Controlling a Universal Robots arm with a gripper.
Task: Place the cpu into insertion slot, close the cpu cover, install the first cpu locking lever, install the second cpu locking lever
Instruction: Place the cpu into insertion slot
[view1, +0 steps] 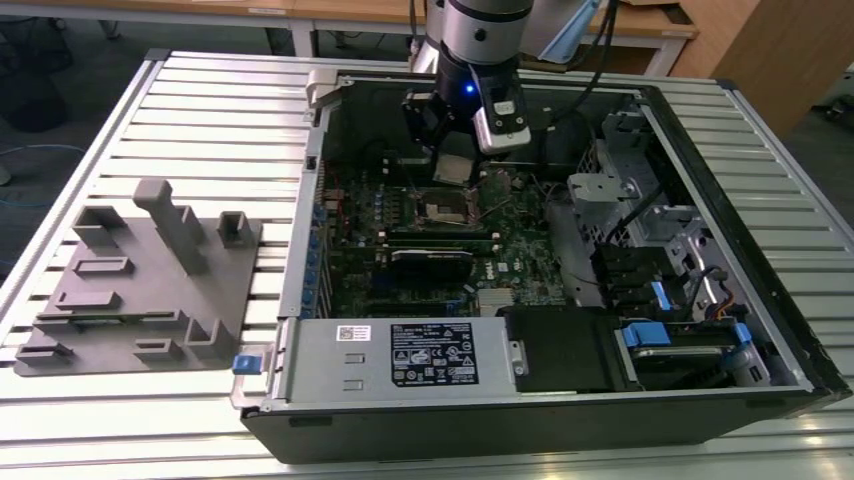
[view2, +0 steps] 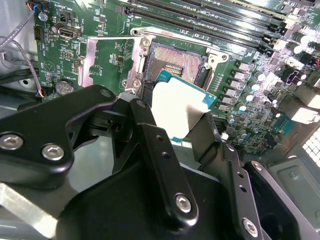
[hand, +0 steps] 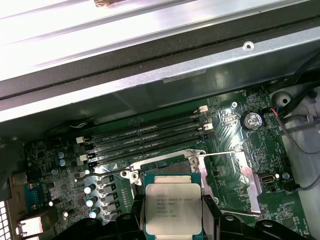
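Gripper (view2: 177, 119): gripping cpu (view2: 181, 106) by two opposite edges.
Cpu: hanging above slot (view2: 175, 62), not yet seated.
Cover (view2: 91, 60): lying swung open beside slot.
Care: judging by this, keeping cpu level and square to slot, easing down without sliding.

A robotics lab or workshop. An opened computer case (view1: 534, 428) sits on a slotted aluminium table (view1: 200, 110). Wooden desks (view1: 360, 12) stand behind.

Light is falling evenly from above. In the second wrist view glare is bleaching the cpu (view2: 180, 107) in the gripper (view2: 175, 120) white. Beyond the gripper, in the first wrist view, the slatted table (hand: 150, 30) is blowing out.
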